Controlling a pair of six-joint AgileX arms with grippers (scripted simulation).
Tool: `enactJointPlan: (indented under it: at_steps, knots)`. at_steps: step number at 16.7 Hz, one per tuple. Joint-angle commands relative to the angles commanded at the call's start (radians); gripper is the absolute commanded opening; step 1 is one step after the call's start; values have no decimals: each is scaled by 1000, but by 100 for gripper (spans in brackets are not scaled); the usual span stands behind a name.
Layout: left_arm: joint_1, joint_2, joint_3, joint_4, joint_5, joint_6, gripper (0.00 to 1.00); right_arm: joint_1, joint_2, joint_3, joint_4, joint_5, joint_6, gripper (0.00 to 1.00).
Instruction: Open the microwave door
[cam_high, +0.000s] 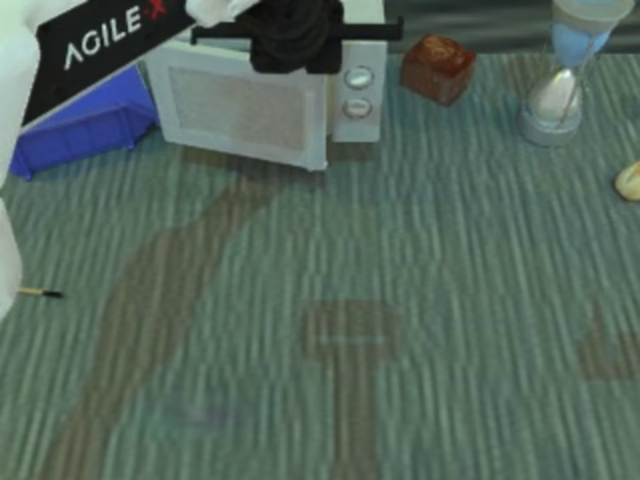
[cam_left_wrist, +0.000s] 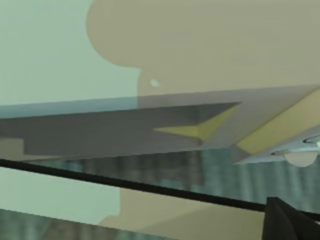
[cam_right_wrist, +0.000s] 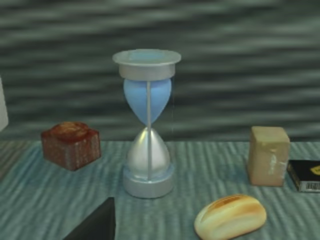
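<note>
Claw on my left arm (cam_high: 296, 38) sits atop the microwave (cam_high: 270, 95), over its front top edge; can't tell whether it grips anything. Microwave door (cam_high: 240, 110) looks barely ajar at most — swing mostly left, I reckon. Right arm parked, out of top view.

The top camera looked down at a slant on the desk (cam_high: 420, 300). The left wrist camera sat close against the microwave (cam_high: 270, 95). The right wrist camera faced the hourglass (cam_right_wrist: 148, 125), which the top view shared.
</note>
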Motion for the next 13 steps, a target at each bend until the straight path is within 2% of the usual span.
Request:
enactJointPlan:
  at_steps: [5, 13]
  knots:
    - [7, -51, 55, 11, -1, 5, 0, 0, 0, 0, 0, 0, 0, 100]
    - [17, -109, -172, 87, 62, 119, 0, 0, 0, 0, 0, 0, 0, 100]
